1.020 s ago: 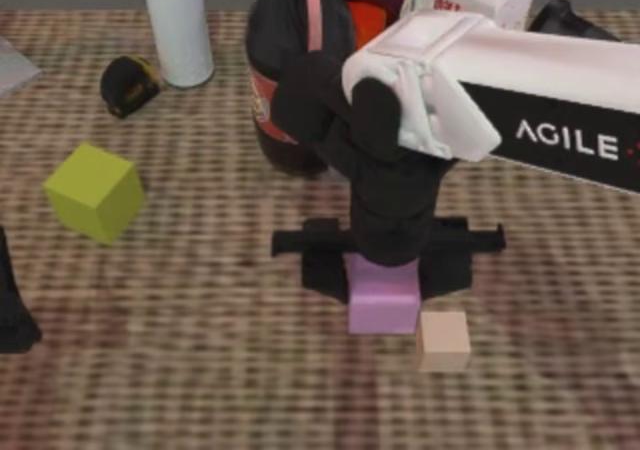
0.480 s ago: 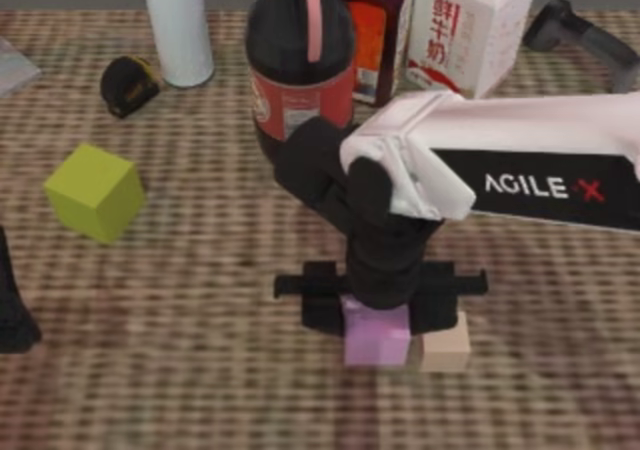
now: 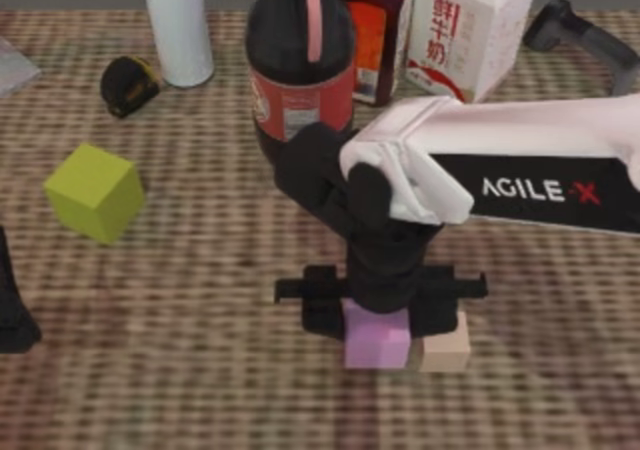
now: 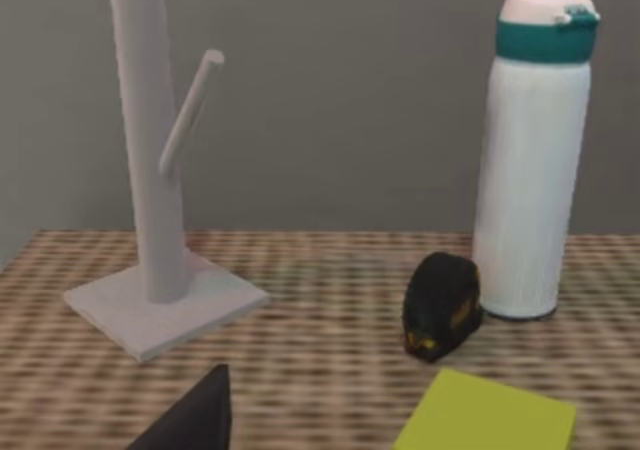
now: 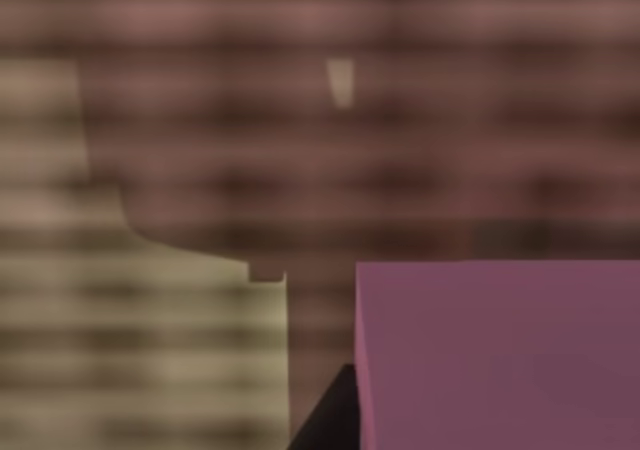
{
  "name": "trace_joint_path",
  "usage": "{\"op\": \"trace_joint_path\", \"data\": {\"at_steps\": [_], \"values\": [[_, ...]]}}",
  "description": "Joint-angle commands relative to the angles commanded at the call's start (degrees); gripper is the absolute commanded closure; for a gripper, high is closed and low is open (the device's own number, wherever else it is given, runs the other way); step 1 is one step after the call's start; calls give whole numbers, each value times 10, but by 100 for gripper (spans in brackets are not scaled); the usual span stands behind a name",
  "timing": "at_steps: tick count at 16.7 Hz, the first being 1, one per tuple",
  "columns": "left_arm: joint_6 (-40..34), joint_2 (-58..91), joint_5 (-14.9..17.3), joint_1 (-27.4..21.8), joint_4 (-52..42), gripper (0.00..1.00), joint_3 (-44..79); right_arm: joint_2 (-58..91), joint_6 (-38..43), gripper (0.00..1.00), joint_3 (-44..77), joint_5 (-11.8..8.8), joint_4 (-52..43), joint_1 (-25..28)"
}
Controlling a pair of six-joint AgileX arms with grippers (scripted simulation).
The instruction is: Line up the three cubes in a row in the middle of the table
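Top view: right pincer is closed on the pink cube, low over the table; the peach cube is just to its right. Yellow-green cube lies well left (left pincer: cannot tell). Right wrist view: pink cube fills the corner.

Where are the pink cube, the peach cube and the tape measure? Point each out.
pink cube (image 3: 377, 344), top view, its top face below the right tool.
peach cube (image 3: 447, 351), top view, its top face.
tape measure (image 4: 441, 301), left wrist view, its black side.
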Motion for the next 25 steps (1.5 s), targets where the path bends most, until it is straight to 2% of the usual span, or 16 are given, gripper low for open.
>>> {"op": "trace_joint_path", "data": {"at_steps": [10, 20, 25], "values": [[0, 0, 0, 0, 0, 0, 0, 0, 0, 2, 0, 0, 0, 0], [0, 0, 0, 0, 0, 0, 0, -1, 0, 0, 2, 0, -2, -1], [0, 0, 0, 0, 0, 0, 0, -24, -1, 0, 57, -1, -85, 5]]}}
